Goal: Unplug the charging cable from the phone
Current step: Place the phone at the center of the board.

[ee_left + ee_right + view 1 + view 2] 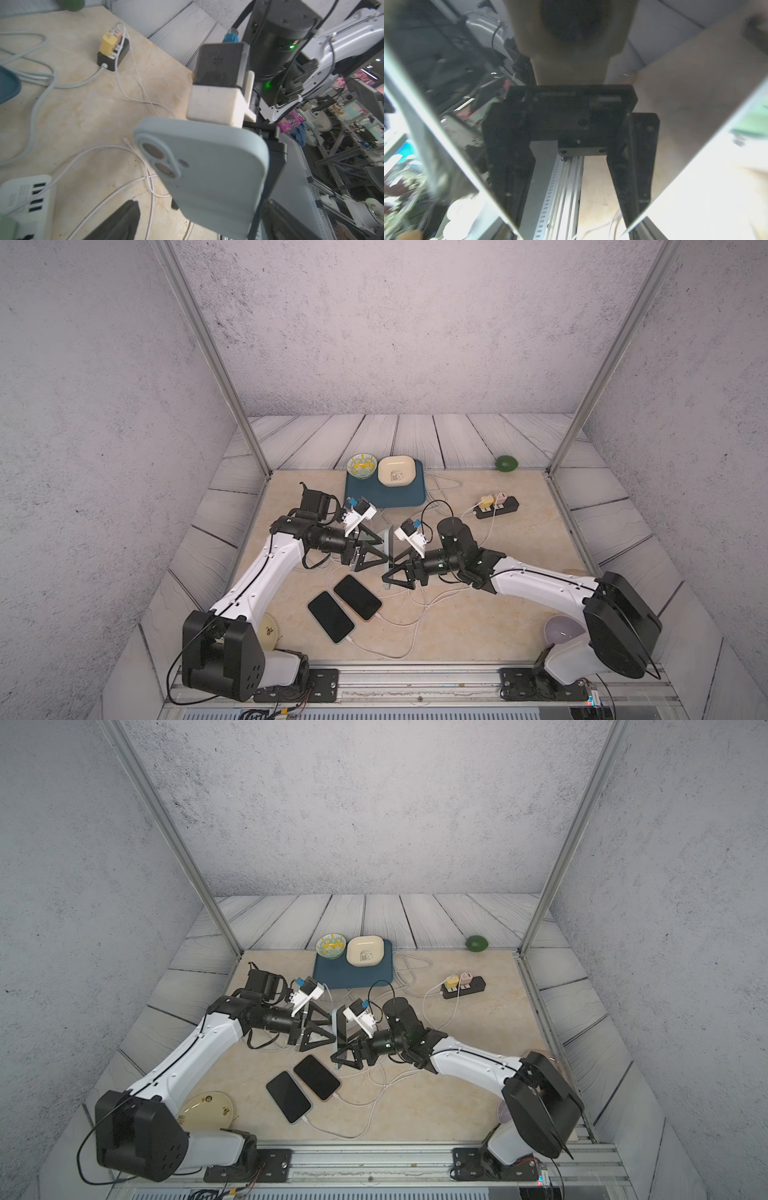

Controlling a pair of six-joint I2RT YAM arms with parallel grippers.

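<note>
A phone [390,548] [337,1029] in a pale blue-grey case stands on edge above the table between the two arms. My right gripper [390,569] [340,1052] is shut on its sides. In the right wrist view its glossy screen [664,124] fills the picture and mirrors the gripper. My left gripper [376,549] [331,1028] is open just left of the phone's back [212,176], holding nothing; two dark fingers show. A white charging cable's free plug [125,139] lies on the table. The phone's port is hidden.
Two more phones [331,616] [357,597] lie screen up near the front, each with a white cable plugged in. Behind are a blue tray [411,497] with two bowls, a black power strip [496,507], a lime [507,463] and a white USB hub [25,199]. Loose cables cross the table.
</note>
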